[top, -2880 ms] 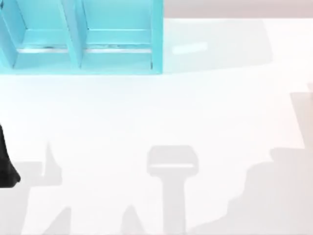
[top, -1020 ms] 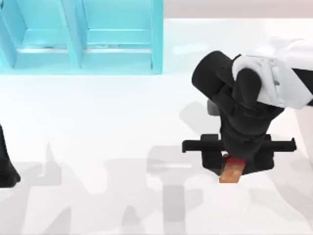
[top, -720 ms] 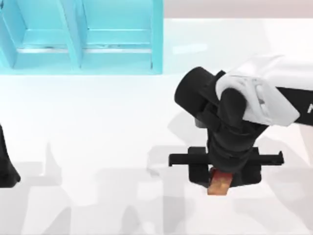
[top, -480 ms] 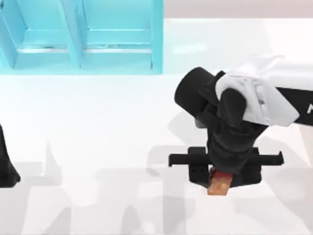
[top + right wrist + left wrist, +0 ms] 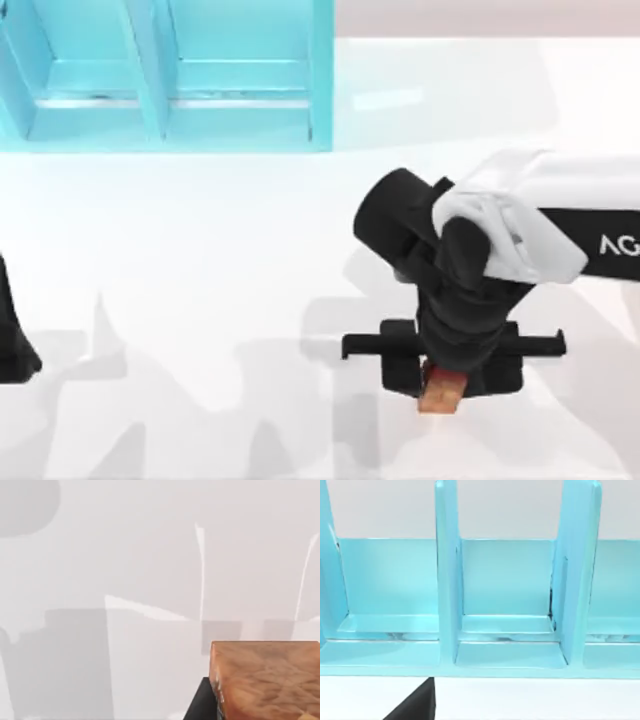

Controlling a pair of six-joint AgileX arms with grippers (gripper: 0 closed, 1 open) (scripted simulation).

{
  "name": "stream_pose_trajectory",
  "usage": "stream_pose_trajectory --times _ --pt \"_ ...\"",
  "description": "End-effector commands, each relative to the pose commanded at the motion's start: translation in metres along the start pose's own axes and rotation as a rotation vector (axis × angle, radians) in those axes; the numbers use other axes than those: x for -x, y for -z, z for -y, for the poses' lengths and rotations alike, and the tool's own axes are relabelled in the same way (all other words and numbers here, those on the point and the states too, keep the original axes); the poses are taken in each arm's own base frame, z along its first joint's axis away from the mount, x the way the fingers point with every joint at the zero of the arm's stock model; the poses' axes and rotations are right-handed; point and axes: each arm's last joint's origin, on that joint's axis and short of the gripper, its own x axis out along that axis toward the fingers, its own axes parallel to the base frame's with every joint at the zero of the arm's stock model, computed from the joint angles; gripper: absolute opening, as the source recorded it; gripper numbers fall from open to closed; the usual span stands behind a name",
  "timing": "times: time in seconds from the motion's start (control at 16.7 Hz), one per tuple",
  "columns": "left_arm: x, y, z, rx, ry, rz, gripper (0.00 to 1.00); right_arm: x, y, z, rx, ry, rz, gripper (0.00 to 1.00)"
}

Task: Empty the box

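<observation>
The box [image 5: 320,90] is a cyan case with open compartments at the table's back left; in the left wrist view its dividers [image 5: 447,580] stand close ahead and the compartments look bare. My right gripper [image 5: 443,385] hangs over the table's front right, shut on an orange-brown block [image 5: 441,400]. That block's wood-like top [image 5: 265,680] fills a corner of the right wrist view, above the white table. My left arm [image 5: 12,340] is parked at the table's left edge.
The white tabletop [image 5: 200,260] lies open between the box and the right arm, crossed by grey shadows. A dark part of the left arm [image 5: 415,705] shows in front of the box.
The right arm came in from the right holding the block. Over the last second it shifted left and toward the table's front edge. The left arm stayed still.
</observation>
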Motion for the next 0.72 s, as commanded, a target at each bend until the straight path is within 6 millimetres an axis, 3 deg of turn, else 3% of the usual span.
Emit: stream_pose_trajectory --times 0.18,0.42,0.72 --pt "0.0 0.0 0.0 0.0 0.0 0.0 1.0 -0.0123 0.0009 0.0006 0.001 0.004 -0.001 0.0" --pt "0.0 0.0 0.0 0.0 0.0 0.0 1.0 -0.0125 0.001 0.0006 0.001 0.004 -0.001 0.0" --pt "0.0 0.0 0.0 0.0 0.0 0.0 1.0 -0.0125 0.001 0.0006 0.001 0.004 -0.001 0.38"
